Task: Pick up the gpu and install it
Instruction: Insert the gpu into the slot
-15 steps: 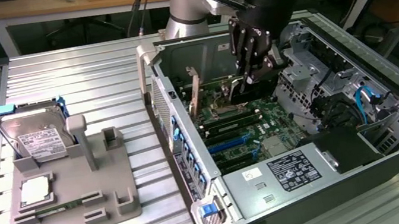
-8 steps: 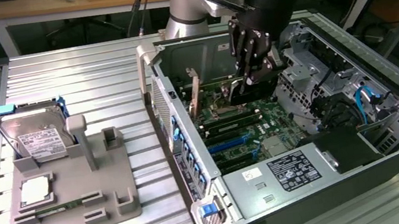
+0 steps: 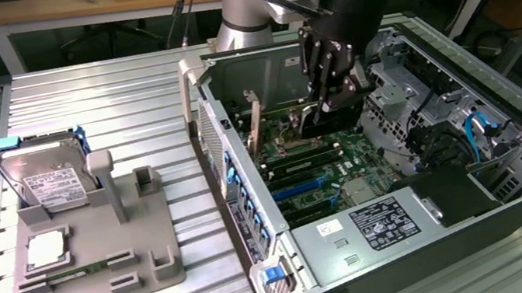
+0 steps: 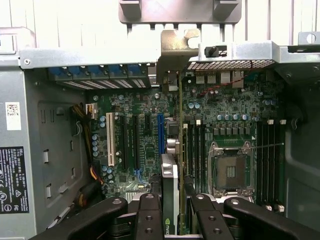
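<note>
End effector [image 3: 324, 113] is inside the open PC case [image 3: 517, 177], low over the motherboard [image 4: 140, 130]. It is closed narrow on the gpu [image 4: 172, 190], which stands edge-on between the fingers [image 4: 149, 220]. In the wrist view the card runs as a thin strip from the fingers up to its silver bracket [image 4: 172, 55], which sits at the case's rear slot opening. Whether the card edge is already seated in a slot cannot be told.

Handling judgement: the gpu looks light, stiff and thin, a board with a shrouded cooler on one side at the gripped end, so likely fragile under sideways load or twist. The hold is on the flat faces near the end away from the bracket; that leaves a long unsupported length, so it could pivot in the grip if one end catches.

On the surface [image 3: 73, 89], well apart from the case, a grey holder [image 3: 99, 251] carries the hard drive [image 3: 46, 177].
</note>
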`<state>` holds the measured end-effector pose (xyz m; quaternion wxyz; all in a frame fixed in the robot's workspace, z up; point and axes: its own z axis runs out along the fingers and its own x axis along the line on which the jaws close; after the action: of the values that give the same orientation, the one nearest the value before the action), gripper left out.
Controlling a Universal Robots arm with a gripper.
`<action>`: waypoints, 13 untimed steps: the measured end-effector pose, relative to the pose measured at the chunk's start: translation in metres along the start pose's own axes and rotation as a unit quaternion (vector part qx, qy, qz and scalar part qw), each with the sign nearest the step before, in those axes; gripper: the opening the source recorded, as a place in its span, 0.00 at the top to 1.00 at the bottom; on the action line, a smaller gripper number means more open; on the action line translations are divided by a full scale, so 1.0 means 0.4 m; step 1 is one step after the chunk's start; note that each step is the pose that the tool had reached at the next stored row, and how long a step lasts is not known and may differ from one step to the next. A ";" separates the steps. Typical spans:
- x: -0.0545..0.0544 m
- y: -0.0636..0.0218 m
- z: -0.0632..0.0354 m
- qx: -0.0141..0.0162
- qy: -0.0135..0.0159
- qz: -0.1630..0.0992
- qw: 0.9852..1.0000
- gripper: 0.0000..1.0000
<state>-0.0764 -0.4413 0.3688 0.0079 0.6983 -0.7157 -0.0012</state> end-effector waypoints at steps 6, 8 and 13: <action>0.000 0.000 0.005 0.000 0.000 0.000 1.000 0.73; 0.000 0.000 0.005 0.000 0.000 0.000 1.000 0.73; 0.000 0.000 0.007 0.000 0.000 0.000 1.000 0.73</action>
<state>-0.0764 -0.4413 0.3660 0.0078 0.6983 -0.7157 -0.0013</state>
